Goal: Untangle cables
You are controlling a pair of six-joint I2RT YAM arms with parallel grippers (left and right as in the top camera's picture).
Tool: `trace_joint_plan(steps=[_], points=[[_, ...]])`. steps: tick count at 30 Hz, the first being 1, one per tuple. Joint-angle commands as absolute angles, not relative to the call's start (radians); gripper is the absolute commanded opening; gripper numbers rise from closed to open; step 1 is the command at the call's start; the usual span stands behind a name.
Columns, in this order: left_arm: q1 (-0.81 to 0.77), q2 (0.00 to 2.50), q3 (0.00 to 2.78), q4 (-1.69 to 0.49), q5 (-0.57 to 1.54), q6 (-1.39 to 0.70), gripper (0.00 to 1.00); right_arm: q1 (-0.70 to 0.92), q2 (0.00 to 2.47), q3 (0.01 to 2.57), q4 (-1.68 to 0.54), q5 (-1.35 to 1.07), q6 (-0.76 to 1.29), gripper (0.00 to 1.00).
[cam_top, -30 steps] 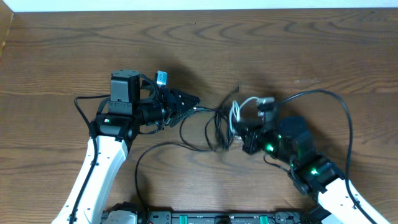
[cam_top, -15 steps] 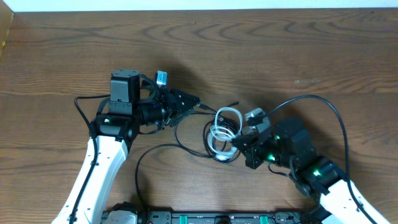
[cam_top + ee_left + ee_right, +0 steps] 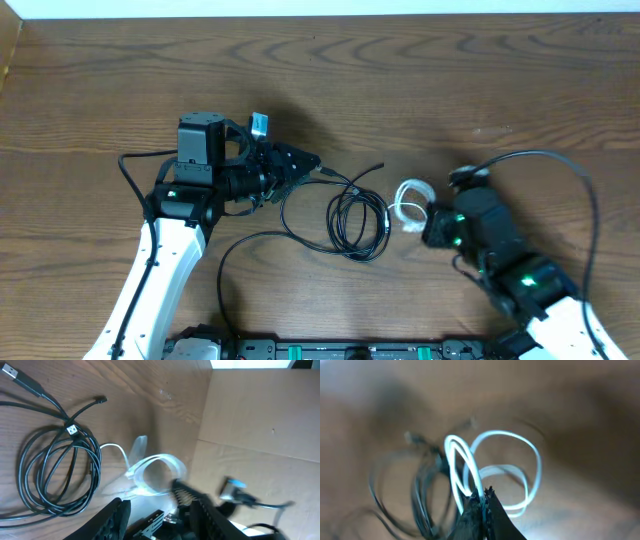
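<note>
The right gripper (image 3: pixel 428 213) is pinched shut on the white cable (image 3: pixel 408 200), whose loops sit just to the right of the black cables (image 3: pixel 358 215) coiled in the middle. The left gripper (image 3: pixel 308 163) is on the coil's other side, and I cannot tell if it is open. Pulling the white loops to the right, away from the coil, looks best.

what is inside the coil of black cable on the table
Only bare table shows through the black cable coil. The white cable lies outside it, pinched by the right gripper, whose body covers that cable's gripped end.
</note>
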State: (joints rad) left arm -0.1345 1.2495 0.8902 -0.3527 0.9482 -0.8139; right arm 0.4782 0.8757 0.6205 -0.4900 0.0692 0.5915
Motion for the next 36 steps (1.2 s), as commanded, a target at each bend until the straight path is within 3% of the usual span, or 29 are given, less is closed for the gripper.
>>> trace_joint_plan(steps=[1, 11, 19, 27, 31, 33, 36], points=[[-0.134, 1.255, 0.888, -0.357, 0.928, -0.756, 0.45, 0.377, 0.813, 0.752, -0.49, 0.184, 0.506, 0.01], [-0.134, 1.255, 0.888, -0.357, 0.92, -0.707, 0.45, -0.012, 0.874, 0.962, -0.506, 0.496, 0.268, 0.01], [-0.134, 1.255, 0.888, -0.361, 0.884, -0.707, 0.45, -0.422, 1.094, 0.994, -0.156, 0.514, 0.141, 0.01], [-0.134, 1.255, 0.888, -0.362, 0.869, -0.707, 0.46, -0.654, 1.452, 0.994, 0.121, 0.517, -0.2, 0.01], [-0.134, 1.255, 0.888, -0.361, 0.829, -0.707, 0.46, -0.726, 1.567, 1.011, 0.158, 0.457, -0.169, 0.01], [-0.134, 1.255, 0.888, -0.361, 0.804, -0.707, 0.54, -0.758, 1.622, 1.037, 0.191, 0.352, -0.169, 0.01], [-0.134, 1.255, 0.888, -0.361, 0.766, -0.707, 0.56, -0.78, 1.673, 1.102, 0.211, 0.285, -0.169, 0.01]])
